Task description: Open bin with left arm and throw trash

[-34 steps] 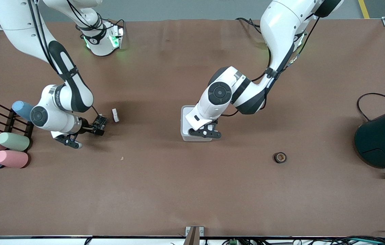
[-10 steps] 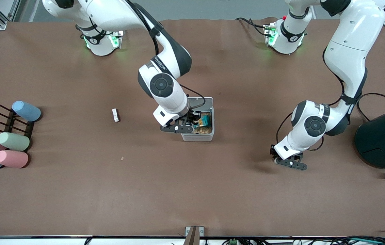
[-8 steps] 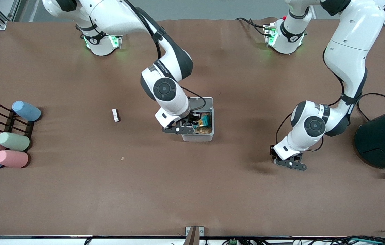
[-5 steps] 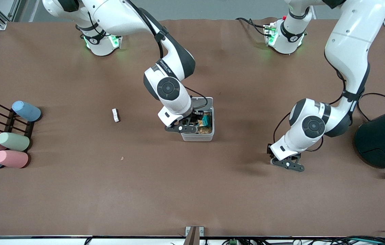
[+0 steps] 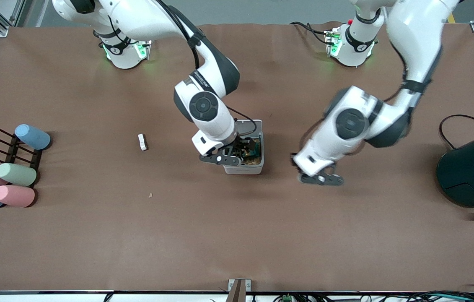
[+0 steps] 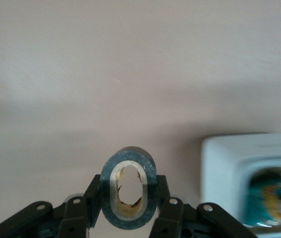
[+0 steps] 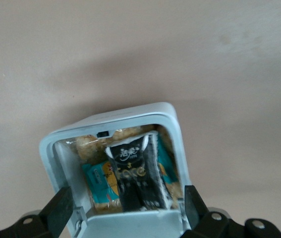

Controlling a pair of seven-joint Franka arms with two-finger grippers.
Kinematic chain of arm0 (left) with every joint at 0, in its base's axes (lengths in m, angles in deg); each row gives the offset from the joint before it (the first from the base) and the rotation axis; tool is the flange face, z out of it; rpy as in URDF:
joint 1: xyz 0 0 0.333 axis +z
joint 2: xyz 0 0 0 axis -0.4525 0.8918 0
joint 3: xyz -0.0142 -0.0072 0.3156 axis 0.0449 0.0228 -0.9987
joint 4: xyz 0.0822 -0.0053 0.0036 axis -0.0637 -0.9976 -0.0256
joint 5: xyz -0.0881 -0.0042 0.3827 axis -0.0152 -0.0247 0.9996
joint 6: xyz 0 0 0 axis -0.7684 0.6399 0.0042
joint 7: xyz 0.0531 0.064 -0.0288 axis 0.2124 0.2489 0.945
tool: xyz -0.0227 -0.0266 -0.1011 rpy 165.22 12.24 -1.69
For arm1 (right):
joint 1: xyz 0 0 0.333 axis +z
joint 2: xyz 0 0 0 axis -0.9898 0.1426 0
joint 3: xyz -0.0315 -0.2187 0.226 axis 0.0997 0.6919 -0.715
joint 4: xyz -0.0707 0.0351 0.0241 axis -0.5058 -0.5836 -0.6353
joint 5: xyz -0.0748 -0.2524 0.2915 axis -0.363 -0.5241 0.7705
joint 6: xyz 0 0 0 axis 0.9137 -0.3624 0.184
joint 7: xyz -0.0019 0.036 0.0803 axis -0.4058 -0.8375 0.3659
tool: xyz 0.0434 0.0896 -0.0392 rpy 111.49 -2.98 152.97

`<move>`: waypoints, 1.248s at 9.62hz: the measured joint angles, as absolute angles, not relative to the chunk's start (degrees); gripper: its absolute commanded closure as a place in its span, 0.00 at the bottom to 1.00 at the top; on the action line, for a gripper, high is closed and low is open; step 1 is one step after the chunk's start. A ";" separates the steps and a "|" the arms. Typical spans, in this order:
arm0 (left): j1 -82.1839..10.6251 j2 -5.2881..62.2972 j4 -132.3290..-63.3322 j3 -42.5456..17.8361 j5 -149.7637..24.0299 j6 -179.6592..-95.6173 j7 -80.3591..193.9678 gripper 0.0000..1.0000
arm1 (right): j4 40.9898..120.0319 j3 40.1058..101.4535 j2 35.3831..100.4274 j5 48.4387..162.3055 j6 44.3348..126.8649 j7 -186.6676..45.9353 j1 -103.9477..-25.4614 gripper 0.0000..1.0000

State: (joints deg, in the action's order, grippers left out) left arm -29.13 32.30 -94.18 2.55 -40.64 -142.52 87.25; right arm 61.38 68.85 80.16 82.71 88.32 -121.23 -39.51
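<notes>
Sitting untouched toward the right arm's end of the table (image 5: 94, 235), the white block (image 5: 142, 141) waits its turn. At the middle, the right tool (image 5: 237, 156) hangs spread over the open bin (image 5: 243, 169), the black wrapper (image 7: 138, 173) lying inside on other packets. Beside the bin, toward the left arm's end, the left tool (image 5: 319, 178) pinches the tape roll (image 6: 128, 194) above the table. Dumping step, it seems; next the right tool should clear so the roll can drop in.

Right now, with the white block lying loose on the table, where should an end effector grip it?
From above, pinch the white block across its narrow width at mid-length: it lies flat with both long sides exposed.
</notes>
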 measured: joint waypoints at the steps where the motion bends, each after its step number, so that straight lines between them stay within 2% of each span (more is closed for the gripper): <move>1: -33.00 32.70 -93.56 2.56 -40.64 -142.52 92.63 1.00 | 61.60 69.88 77.77 82.60 83.54 -121.19 -41.08 0.02; 3: -37.47 34.03 -92.05 2.49 -40.64 -142.52 98.81 0.98 | 68.55 71.54 71.64 82.48 78.63 -110.55 -49.34 0.01; 4: -38.81 34.81 -91.45 2.43 -40.64 -142.51 100.52 0.57 | 74.70 71.78 68.42 82.32 78.41 -101.91 -54.64 0.01; 5: -40.01 35.57 -91.18 2.37 -40.64 -142.50 102.12 0.01 | 80.90 71.91 65.87 81.17 78.78 -93.57 -59.42 0.01; 6: -40.69 36.13 -91.08 2.28 -40.38 -142.50 102.94 0.00 | 86.09 71.93 64.57 79.29 81.15 -86.95 -63.26 0.01; 7: -40.86 36.46 -91.04 2.21 -39.95 -142.50 103.48 0.00 | 91.86 71.91 63.99 77.82 87.19 -81.06 -65.84 0.01; 10: -38.69 36.22 -89.80 1.81 -39.35 -142.08 103.62 0.00 | 112.96 70.99 62.32 76.87 113.94 -72.38 -66.50 0.01; 12: -32.33 33.78 -87.56 1.94 -39.23 -138.67 101.55 0.00 | 118.47 70.28 60.87 76.39 117.95 -72.40 -63.17 0.01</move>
